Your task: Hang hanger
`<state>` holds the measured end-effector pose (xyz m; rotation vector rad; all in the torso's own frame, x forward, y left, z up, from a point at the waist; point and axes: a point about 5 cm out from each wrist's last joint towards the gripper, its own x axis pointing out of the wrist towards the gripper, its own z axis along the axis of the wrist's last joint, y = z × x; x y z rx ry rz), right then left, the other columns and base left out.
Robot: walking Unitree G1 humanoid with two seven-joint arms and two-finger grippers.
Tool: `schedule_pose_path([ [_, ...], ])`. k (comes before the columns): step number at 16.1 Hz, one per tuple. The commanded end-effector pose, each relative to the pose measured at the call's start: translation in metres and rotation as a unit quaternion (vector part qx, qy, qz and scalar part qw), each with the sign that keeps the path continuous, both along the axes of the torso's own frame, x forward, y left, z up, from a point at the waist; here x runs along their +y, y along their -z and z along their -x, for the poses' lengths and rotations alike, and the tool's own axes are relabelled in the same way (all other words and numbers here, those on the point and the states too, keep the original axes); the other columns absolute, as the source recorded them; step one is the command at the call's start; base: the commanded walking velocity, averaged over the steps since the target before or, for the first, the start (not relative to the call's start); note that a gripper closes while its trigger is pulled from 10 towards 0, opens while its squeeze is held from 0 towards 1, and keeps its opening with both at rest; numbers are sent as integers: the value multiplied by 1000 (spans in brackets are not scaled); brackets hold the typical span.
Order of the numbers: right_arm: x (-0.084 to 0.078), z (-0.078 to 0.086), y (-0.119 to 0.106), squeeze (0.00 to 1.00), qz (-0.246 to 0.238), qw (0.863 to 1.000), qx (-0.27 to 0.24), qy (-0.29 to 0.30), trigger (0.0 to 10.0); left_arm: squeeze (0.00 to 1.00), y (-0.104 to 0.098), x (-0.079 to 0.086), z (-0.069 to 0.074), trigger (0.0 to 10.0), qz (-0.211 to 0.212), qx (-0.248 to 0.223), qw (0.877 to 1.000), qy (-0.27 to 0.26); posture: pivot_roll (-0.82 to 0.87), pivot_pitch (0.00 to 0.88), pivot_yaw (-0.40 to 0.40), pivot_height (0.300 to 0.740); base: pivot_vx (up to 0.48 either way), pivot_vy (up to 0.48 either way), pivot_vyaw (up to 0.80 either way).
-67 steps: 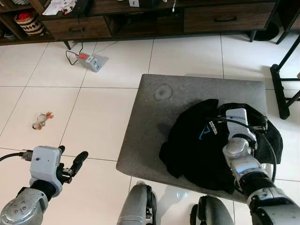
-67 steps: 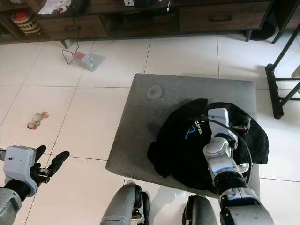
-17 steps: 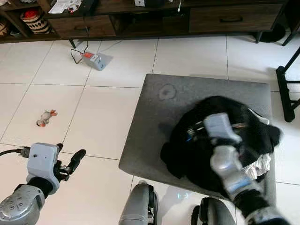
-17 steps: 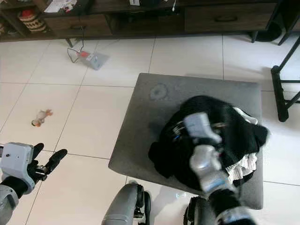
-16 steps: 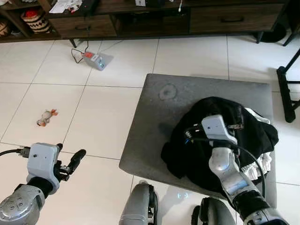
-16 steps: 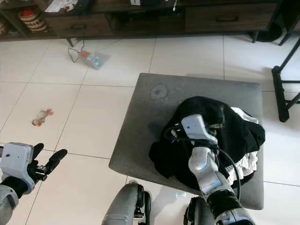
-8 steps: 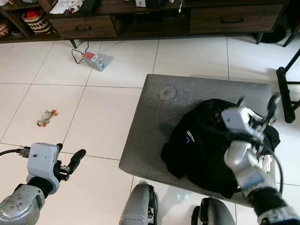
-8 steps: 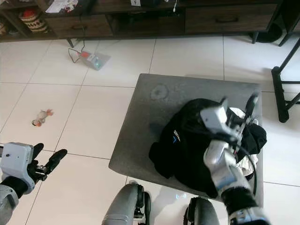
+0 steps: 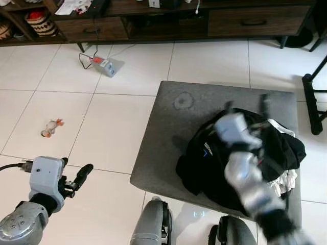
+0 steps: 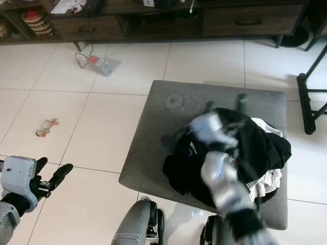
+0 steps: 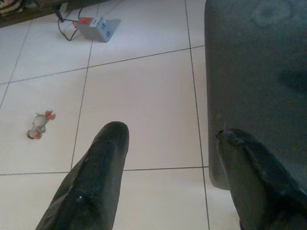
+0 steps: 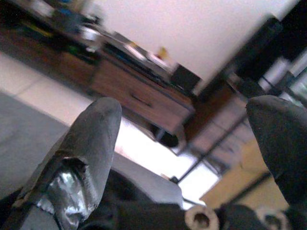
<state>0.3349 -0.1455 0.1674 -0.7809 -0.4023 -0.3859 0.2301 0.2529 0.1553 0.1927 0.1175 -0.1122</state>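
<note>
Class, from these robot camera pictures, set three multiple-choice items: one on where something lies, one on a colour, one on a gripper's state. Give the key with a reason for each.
1. Where does the black garment lie?
A. On the grey ottoman
B. On the tiled floor
C. In a drawer

2. What colour is the logo on the garment?
A. Red
B. Blue and white
C. Yellow

3. How do the right gripper's fingers stand?
A. Shut on a hanger
B. Shut on the garment
C. Open, holding nothing

Key:
1 A, the garment is heaped on the grey ottoman.
2 B, a blue mark with white lettering shows on the dark cloth.
3 C, the right wrist view shows the right gripper with its fingers wide apart above the garment, nothing between them.
</note>
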Motion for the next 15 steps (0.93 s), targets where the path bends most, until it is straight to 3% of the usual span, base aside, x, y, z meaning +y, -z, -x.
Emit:
schedule_pose_path([
  [1, 15, 12, 13, 0, 35, 999, 31, -22, 10000, 0, 2, 10, 6, 10000, -9, 12, 1000, -14, 252, 412, 234, 653, 0, 0, 0],
  [3, 19, 22, 22, 0, 41, 997, 59, -28, 10000, 0, 2, 11, 5, 10000, -9, 14, 1000, -13, 242, 415, 234, 653, 0, 0, 0],
  [5, 5, 26, 32, 1000, 17, 995, 101, 0, 10000, 0, 3, 10, 3, 10000, -8, 16, 1000, -10, 235, 410, 232, 653, 0, 0, 0],
  [7, -12, 17, 36, 1000, -14, 990, 139, 22, 10000, 0, 3, 9, 2, 10000, -7, 16, 1000, -8, 236, 409, 231, 653, 0, 0, 0],
  [8, -14, 14, 35, 0, -22, 990, 141, 20, 10000, 0, 3, 9, 2, 10000, -6, 17, 1000, -8, 238, 408, 231, 653, 0, 0, 0],
  [10, -16, 10, 31, 0, -40, 987, 153, 15, 10000, 0, 3, 9, 2, 10000, -4, 18, 1000, -8, 239, 409, 233, 653, 0, 0, 0],
  [12, -27, -5, 31, 0, -3, 981, 193, 22, 10000, 0, 2, 12, 4, 10000, -3, 20, 1000, -10, 243, 415, 240, 653, 0, 0, 0],
  [13, -32, -13, 34, 0, 49, 971, 232, 21, 10000, 0, 2, 12, 4, 10000, -4, 22, 1000, -10, 245, 414, 240, 653, 0, 0, 0],
  [15, -34, -18, 30, 0, 40, 969, 244, -20, 10000, 0, 2, 11, 3, 10000, -4, 23, 1000, -7, 244, 412, 239, 653, 0, 0, 0],
])
